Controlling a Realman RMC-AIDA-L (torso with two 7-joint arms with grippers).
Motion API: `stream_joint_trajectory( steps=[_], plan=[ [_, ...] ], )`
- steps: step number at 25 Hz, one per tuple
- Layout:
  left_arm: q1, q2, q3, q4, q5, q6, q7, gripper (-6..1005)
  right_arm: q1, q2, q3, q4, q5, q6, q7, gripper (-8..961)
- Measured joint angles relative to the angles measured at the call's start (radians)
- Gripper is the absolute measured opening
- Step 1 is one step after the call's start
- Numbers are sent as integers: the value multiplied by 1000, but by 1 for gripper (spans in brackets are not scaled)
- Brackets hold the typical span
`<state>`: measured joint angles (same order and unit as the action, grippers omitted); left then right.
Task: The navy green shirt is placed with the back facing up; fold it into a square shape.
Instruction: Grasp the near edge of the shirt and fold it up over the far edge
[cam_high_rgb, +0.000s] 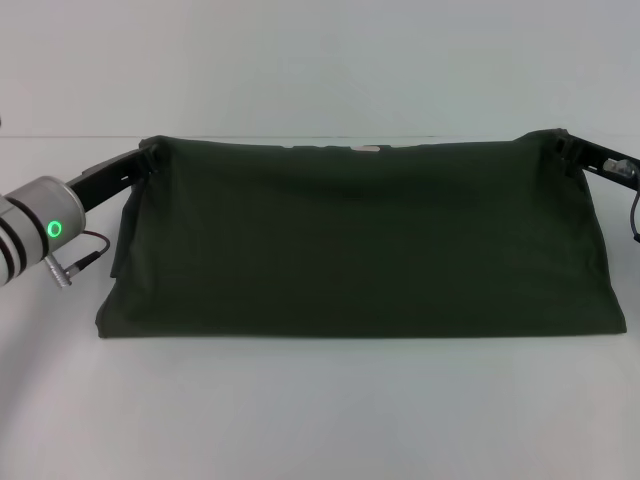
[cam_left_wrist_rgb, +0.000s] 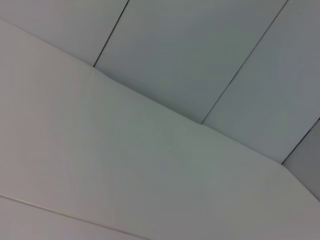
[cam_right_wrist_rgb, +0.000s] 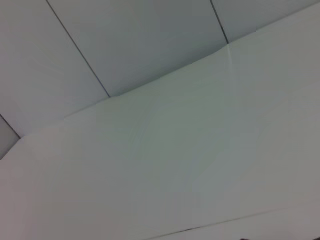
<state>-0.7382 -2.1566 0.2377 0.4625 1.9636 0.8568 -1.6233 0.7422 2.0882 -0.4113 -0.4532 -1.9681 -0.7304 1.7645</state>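
The navy green shirt (cam_high_rgb: 360, 245) is stretched wide above the white desk (cam_high_rgb: 320, 410), its lower edge resting on the desk. The left gripper (cam_high_rgb: 148, 158) pinches the shirt's upper left corner and the right gripper (cam_high_rgb: 562, 143) its upper right corner, fingers closed on fabric.

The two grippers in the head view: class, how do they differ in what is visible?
The left gripper shows a long arm with a silver cuff and green light; the right gripper shows only a short black stub. Left sits at the navy green shirt's left top corner, right at the opposite corner. Both hold it raised.
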Motion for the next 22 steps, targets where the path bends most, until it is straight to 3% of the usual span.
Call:
stream_joint_trajectory(
  steps=[22],
  plan=[
    [-23, -6, -1, -101, -199, -111, 252, 36, 52, 7, -43, 67, 86, 138, -105, 40]
  ],
)
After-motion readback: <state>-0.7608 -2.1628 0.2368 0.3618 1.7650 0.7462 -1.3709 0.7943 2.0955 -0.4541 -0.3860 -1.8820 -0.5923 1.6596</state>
